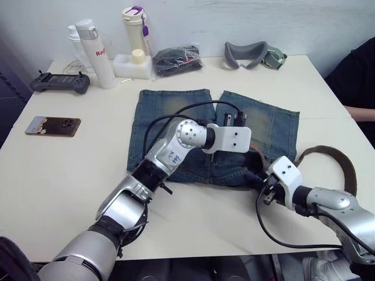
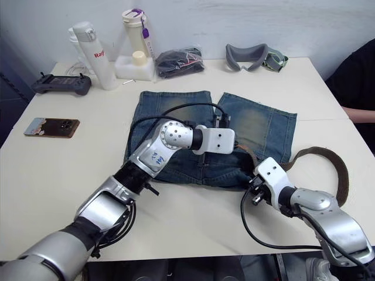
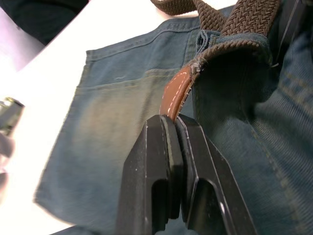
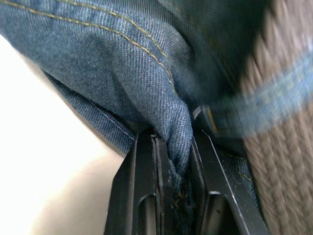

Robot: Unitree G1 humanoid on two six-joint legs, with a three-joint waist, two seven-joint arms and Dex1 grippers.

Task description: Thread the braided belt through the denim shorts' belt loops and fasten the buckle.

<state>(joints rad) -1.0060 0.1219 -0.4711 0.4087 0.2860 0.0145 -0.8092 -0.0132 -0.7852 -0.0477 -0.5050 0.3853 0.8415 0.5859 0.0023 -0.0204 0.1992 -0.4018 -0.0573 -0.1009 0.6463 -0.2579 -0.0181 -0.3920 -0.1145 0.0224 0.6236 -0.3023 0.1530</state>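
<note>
The denim shorts [image 1: 176, 114] lie flat mid-table, waistband toward me. The braided belt [image 1: 345, 167] curves in a brown arc off the shorts' right side and runs into the waistband. My left gripper [image 3: 176, 122] is shut on the belt's tan leather tip [image 3: 177, 93], over the shorts' right half. My right gripper [image 4: 176, 147] is shut on a fold of denim at the waistband's right end [image 1: 258, 175]. A belt loop [image 4: 274, 105] crosses the braid in the right wrist view. The buckle is out of view.
A phone [image 1: 53, 126] and a grey controller [image 1: 58, 82] lie at the left. Bottles [image 1: 96, 52], a black bundle [image 1: 176, 58] and grey goggles [image 1: 252, 54] line the far edge. A person's dark sleeve [image 1: 357, 76] shows at the right.
</note>
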